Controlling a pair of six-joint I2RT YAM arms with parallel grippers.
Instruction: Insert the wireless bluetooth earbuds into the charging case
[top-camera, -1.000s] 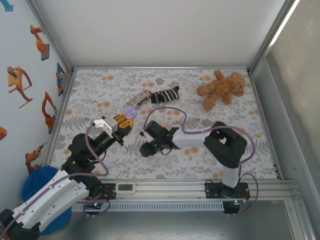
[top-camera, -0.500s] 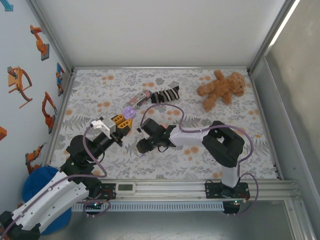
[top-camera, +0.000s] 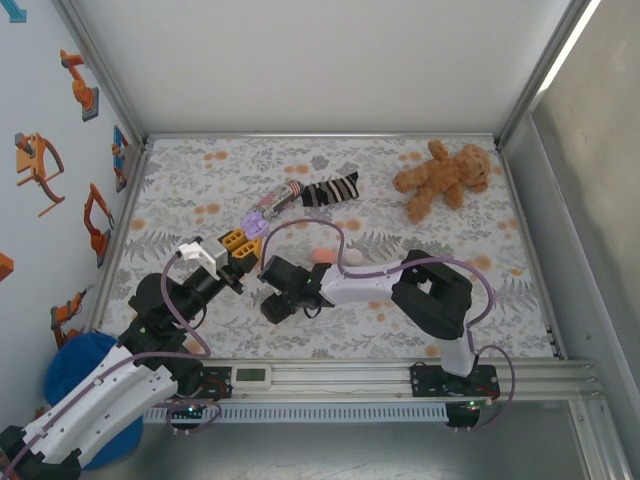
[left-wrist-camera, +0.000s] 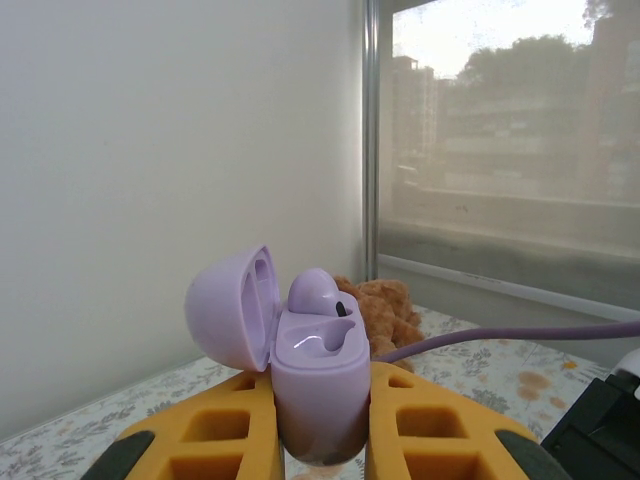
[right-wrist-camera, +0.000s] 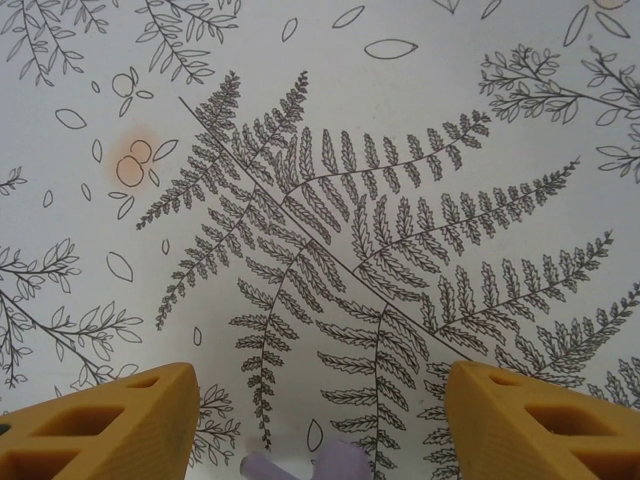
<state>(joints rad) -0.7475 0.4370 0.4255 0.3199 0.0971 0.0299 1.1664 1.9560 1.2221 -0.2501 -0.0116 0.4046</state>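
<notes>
the right tool (right-wrist-camera: 320, 420) is being swung leftward across the surface (right-wrist-camera: 330, 150) over the last second, toward the left tool (left-wrist-camera: 320, 435), and its jaws are being spread as it goes. they are now being held well apart, with nothing gripped between them. in the right wrist view a loose purple piece (right-wrist-camera: 340, 466) is being shown at the bottom edge, lying on the surface between the two yellow fingers (right-wrist-camera: 100, 425). it is being cut off by the frame, so its shape cannot be told for certain, but it is being judged to be the second earbud.

the left tool is being kept clamped on the purple charging case (left-wrist-camera: 318, 385), which is being held upright with its lid (left-wrist-camera: 228, 308) thrown open. one seated earbud (left-wrist-camera: 312, 290) is already being carried in its socket, and the socket beside it is being left free, as far as can be told.

with the right arm shifted, a pink round thing (top-camera: 322, 256) and a white one (top-camera: 352, 258) are being uncovered on the surface behind it.

the change is being read as the start of a pick — jaws being opened over the loose piece so that it can be closed on, lifted and carried to the case waiting near by. about half of the task is being judged done.
</notes>
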